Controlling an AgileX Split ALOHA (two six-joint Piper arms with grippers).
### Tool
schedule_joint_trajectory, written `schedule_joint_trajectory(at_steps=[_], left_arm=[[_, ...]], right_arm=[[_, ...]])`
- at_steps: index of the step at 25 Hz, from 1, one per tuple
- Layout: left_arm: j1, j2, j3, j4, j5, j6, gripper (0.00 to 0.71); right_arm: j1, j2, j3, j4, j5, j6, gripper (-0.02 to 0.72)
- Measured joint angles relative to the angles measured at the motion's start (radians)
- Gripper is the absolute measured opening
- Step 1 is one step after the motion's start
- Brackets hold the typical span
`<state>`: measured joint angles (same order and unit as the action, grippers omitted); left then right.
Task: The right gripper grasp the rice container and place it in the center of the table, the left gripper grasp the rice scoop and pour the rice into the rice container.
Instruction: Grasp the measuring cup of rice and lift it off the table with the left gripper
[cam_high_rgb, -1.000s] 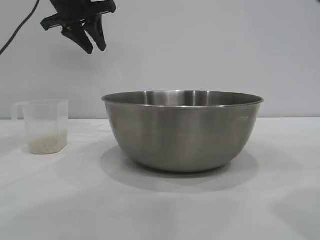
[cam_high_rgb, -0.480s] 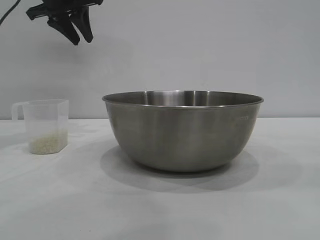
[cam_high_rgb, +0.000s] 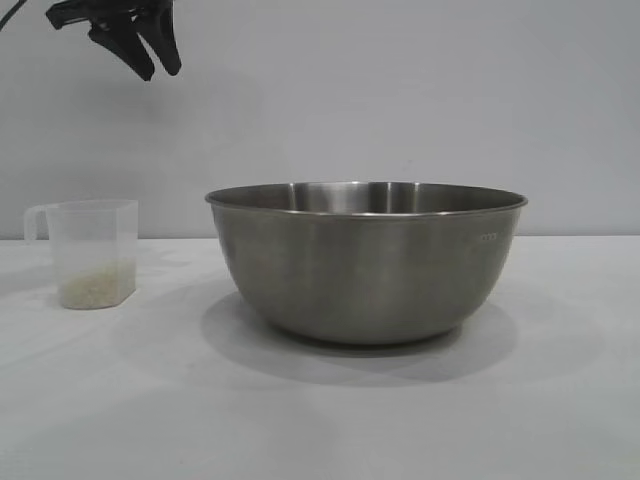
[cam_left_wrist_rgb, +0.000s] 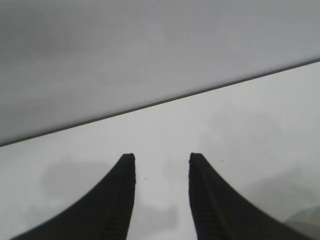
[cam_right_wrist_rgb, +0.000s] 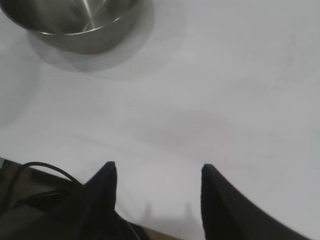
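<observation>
From outside you see the rice container (cam_high_rgb: 366, 262) mid-table (cam_high_rgb: 320, 420) and the light, slippery rice scoop (cam_high_rgb: 92, 252) at far left, best taken by its stiff walls, under the left tool (cam_high_rgb: 148, 55); both wrist views show the left tool and right tool (cam_right_wrist_rgb: 157, 172) apart, empty.

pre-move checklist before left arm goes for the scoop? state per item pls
1. Large round brushed-steel bowl upright mid-table: ok.
2. Small translucent plastic measuring cup upright on the white table, apart from the bowl: ok.
3. Off-white rice in the cup's bottom: ok.
4. Left gripper open, empty, high above the cup: ok.
5. Right gripper open, empty, clear of the bowl: ok.
6. Bowl empty inside: cannot tell.
</observation>
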<state>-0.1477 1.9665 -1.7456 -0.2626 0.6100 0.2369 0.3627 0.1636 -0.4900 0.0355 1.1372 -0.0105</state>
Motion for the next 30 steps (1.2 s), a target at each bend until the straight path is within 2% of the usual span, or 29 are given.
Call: schedule_joint_trajectory(at_steps=[3,8,10,12,15,18,20,27,30], left_arm=[[0.000,-0.122,0.238,-0.004,-0.207,0.053,0.216],[0.000,-0.386,0.721,-0.007,-0.690,0.105,0.216],[0.000,-0.471,0.909,-0.005,-0.850,0.098,0.216],[0.000,-0.535,1.052,0.026,-0.996,0.049,0.216],[0.000,-0.574,1.221,0.149,-1.158,-0.057,0.216],[0.000,-0.570,1.345,0.260,-1.303,-0.134,0.216],[0.000,-0.547,1.406,0.287,-1.415,-0.151,0.216],[0.000,-0.372,1.474,0.304,-1.684,-0.218,0.216],[0.000,-0.283,1.489,0.306,-1.739,-0.233,0.216]], right_arm=[[0.000,0.000,0.002,0.000,-0.001,0.000,0.358],[0.000,0.000,0.002,0.000,-0.001,0.000,0.358],[0.000,0.000,0.002,0.000,-0.001,-0.001,0.358],[0.000,0.000,0.002,0.000,-0.001,-0.002,0.358],[0.000,0.000,0.002,0.000,-0.001,-0.002,0.358],[0.000,0.000,0.002,0.000,-0.001,-0.002,0.358],[0.000,0.000,0.002,0.000,-0.001,-0.002,0.358],[0.000,0.000,0.002,0.000,-0.001,-0.002,0.358],[0.000,0.000,0.002,0.000,-0.001,-0.002,0.358]])
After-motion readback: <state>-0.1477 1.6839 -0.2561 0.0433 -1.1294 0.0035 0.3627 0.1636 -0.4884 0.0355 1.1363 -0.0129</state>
